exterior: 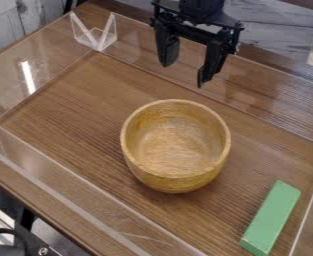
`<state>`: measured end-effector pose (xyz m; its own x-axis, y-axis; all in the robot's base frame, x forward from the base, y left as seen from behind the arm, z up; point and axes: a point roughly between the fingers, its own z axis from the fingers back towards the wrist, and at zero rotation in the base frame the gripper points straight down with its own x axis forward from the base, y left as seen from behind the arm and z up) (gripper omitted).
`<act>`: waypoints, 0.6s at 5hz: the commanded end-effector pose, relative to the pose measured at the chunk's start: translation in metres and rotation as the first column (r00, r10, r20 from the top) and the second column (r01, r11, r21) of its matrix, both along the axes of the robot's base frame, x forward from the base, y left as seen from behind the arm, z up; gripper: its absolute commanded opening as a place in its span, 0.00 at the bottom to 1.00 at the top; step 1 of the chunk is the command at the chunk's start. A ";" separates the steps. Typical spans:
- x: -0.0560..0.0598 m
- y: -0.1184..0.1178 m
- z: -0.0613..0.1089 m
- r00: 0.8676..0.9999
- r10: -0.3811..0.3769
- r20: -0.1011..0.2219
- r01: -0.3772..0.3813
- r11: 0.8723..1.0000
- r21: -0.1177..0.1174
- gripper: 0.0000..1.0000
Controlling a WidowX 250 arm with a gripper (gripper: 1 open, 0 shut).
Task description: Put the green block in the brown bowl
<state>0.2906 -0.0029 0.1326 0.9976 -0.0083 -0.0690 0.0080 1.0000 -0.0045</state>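
The brown bowl (176,145) is a round, light tan wooden bowl with a deep, empty hollow, standing near the middle of the wooden table. The green block (272,217), a long flat bright green bar, lies flat on the table at the front right, a short way from the bowl's rim. My gripper (190,55) hangs above the table at the back, behind the bowl, fingers pointing down. It is open and holds nothing. It is well away from the block.
Clear acrylic walls (39,165) run along the table's left and front sides. A small clear plastic stand (95,32) sits at the back left corner. The wooden table (79,100) ends in an edge at the front left.
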 end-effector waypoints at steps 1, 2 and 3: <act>-0.006 -0.035 -0.006 1.000 -0.025 -0.005 0.025 1.000 -0.014 1.00; -0.021 -0.085 -0.027 0.996 -0.085 -0.023 0.084 0.996 -0.033 1.00; -0.039 -0.135 -0.048 0.988 -0.154 -0.011 0.154 0.987 -0.036 1.00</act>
<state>0.2435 -0.1390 0.0724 0.9753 -0.1787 -0.1300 0.1762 0.9839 -0.0307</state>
